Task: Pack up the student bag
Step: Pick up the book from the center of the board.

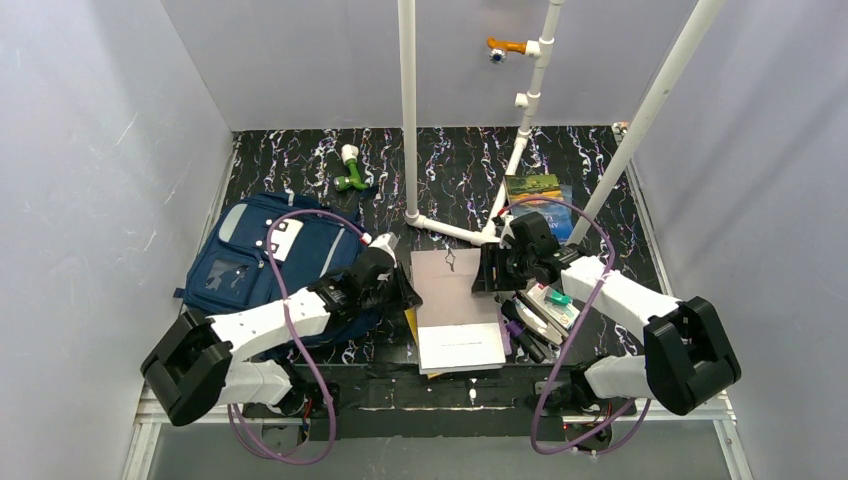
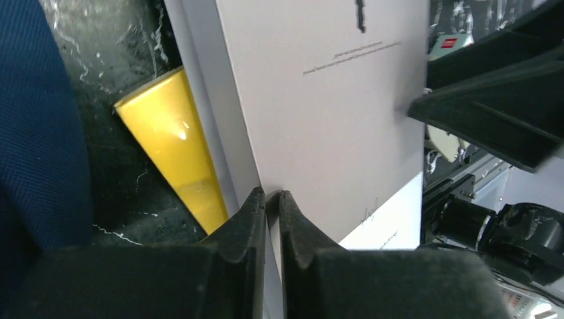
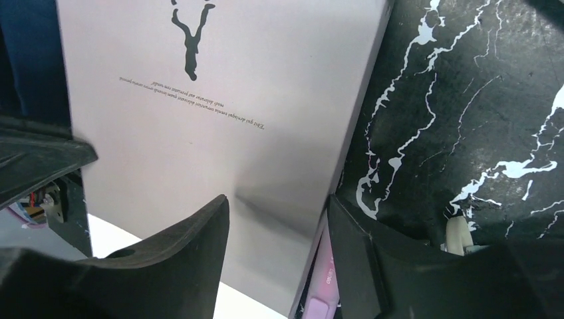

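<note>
Early days, by the look of things. On the left of the worktop (image 1: 460, 160), flat and front up, the student bag (image 1: 250, 262), partly under the left arm; cannot tell whether unzipped. Nothing visibly inside.

Left to pack, seemingly: a grey book (image 1: 447, 280) mid-worktop atop a white booklet (image 1: 462, 347), a yellow item (image 2: 174, 143) beneath, loose stationery (image 1: 545, 308) at right, and a green-covered book (image 1: 534, 187) farther back.

Left gripper (image 2: 271, 199) with jaws clenched on the thin left edge of the grey book. Right gripper (image 3: 278, 216) with jaws parted, straddling the right edge: one finger on the cover, the other just beside the edge, grasping nothing yet.

From above: the whole layout, with bag near the book but apart, and both sets of jaws visible at the book's side edges. From the left wrist: the pinch itself, plus the yellow item, a mere sliver from above. From the right wrist: the gap at the book's edge and a dark shadow on the cover by the finger.
</note>
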Robot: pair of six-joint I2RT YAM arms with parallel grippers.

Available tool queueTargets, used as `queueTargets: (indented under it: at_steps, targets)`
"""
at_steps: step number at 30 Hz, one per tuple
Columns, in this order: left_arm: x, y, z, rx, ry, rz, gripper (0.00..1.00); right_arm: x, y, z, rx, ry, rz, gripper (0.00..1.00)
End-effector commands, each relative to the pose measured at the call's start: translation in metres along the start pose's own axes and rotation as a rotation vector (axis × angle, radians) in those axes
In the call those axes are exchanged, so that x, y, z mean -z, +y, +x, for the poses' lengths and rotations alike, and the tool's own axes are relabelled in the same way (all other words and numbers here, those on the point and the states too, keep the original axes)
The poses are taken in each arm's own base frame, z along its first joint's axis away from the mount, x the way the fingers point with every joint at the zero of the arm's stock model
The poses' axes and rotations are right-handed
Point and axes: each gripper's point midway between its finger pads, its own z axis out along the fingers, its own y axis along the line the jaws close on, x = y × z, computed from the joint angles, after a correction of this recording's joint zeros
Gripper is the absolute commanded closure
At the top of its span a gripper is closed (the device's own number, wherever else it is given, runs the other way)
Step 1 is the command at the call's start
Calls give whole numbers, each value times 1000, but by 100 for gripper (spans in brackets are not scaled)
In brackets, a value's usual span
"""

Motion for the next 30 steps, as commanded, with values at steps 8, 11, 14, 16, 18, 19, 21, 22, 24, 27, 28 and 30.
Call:
queueTargets:
  at_steps: [8, 11, 14, 16, 18, 19, 21, 22, 24, 27, 28, 30]
  targets:
    - [41, -43, -60, -130, -256, 117, 100, -1, 56, -54, 52, -99, -226, 37]
    - [49, -36, -73, -86, -318, 62, 100, -8, 38, -58, 78, -61, -113, 22]
    - [48, -33, -80, -69, -335, 33, 100, -4, 5, -47, 195, 6, 117, 13]
    - [46, -33, -80, -68, -326, 31, 100, 6, 5, -46, 340, -28, 232, 7]
    - [44, -36, -81, -80, -321, 38, 100, 22, 21, -46, 485, -110, 300, 2]
    - [43, -36, -81, -93, -319, 37, 100, 28, 29, -44, 534, -142, 306, 2]
    - [43, -36, -83, -110, -321, 26, 100, 34, 40, -36, 543, -180, 250, 2]
    - [44, -35, -85, -111, -327, 23, 100, 33, 44, -32, 525, -197, 207, 2]
    - [44, -29, -82, -107, -315, 1, 100, 33, 46, -25, 455, -212, 174, 2]
    - [45, -23, -78, -101, -314, 0, 100, 30, 37, -26, 272, -216, 172, 2]
    - [46, -21, -78, -102, -314, -7, 100, 28, 34, -30, 207, -220, 157, 1]
    - [49, -16, -76, -102, -312, -21, 100, 25, 31, -39, 104, -235, 101, 2]
